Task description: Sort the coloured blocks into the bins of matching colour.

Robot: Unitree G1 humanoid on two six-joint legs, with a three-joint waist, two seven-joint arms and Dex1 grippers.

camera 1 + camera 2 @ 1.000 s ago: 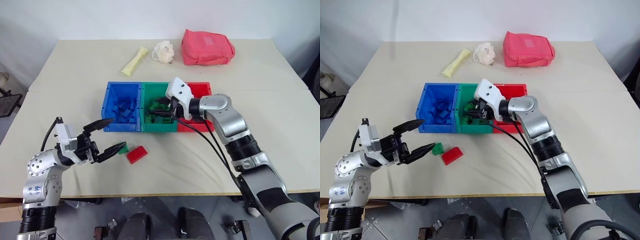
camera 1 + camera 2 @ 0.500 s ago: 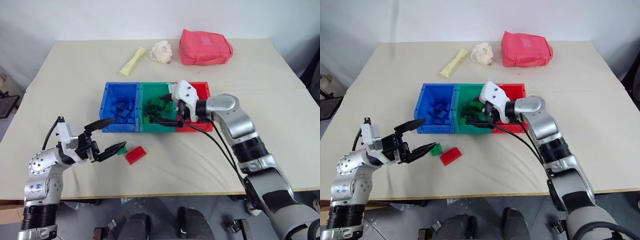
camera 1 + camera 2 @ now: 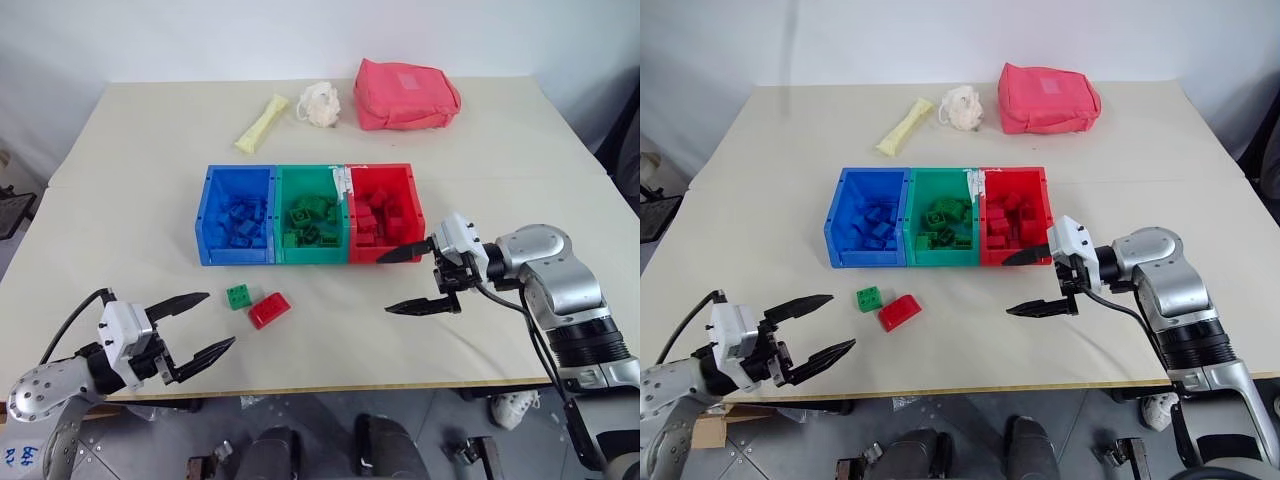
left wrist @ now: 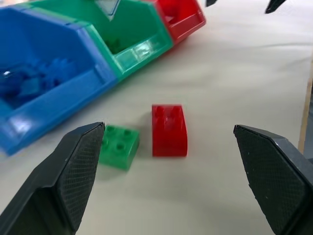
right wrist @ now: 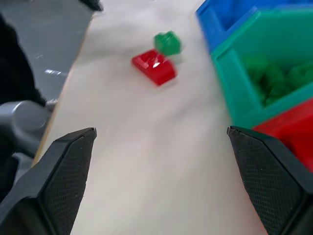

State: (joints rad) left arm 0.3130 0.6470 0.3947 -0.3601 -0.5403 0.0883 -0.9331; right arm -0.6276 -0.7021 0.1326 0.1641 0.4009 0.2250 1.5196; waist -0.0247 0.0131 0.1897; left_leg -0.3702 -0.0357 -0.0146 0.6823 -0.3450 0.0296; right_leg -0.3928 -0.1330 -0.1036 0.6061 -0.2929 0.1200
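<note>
Three joined bins sit mid-table: a blue bin (image 3: 239,214), a green bin (image 3: 313,212) and a red bin (image 3: 384,210), each holding bricks of its own colour. Two bricks lie loose at the bins' 7 o'clock: a green brick (image 3: 238,296) and a red brick (image 3: 270,309), just beside each other. The left gripper (image 3: 195,325) and right gripper (image 3: 408,280) both hover with fingers wide apart, holding nothing.
</note>
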